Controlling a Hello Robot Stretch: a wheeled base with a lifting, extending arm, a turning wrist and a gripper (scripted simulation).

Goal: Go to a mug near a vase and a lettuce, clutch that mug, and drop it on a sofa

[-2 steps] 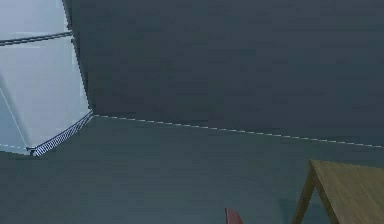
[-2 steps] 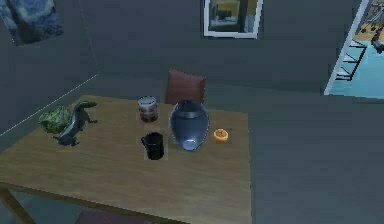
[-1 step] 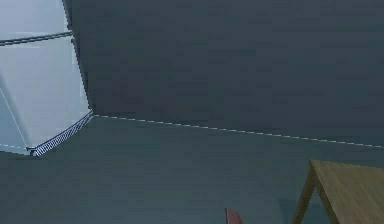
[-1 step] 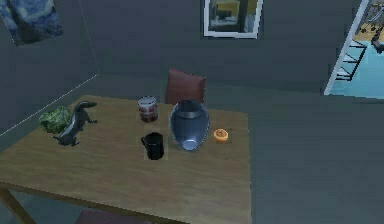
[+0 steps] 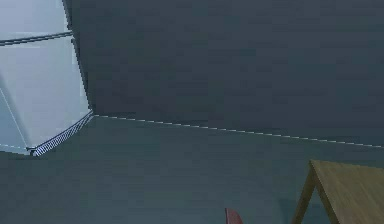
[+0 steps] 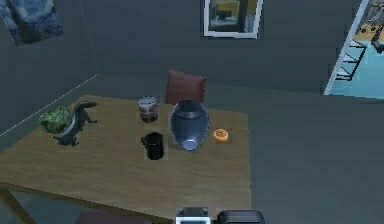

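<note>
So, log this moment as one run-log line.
mug: standing on table, beside vase | lettuce: table end, arm side view's left | status: not yet lifted

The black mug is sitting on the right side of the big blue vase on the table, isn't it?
Not quite. The arm side view shows the black mug on the left side of the big blue vase, not the right. Both are on the table.
</note>
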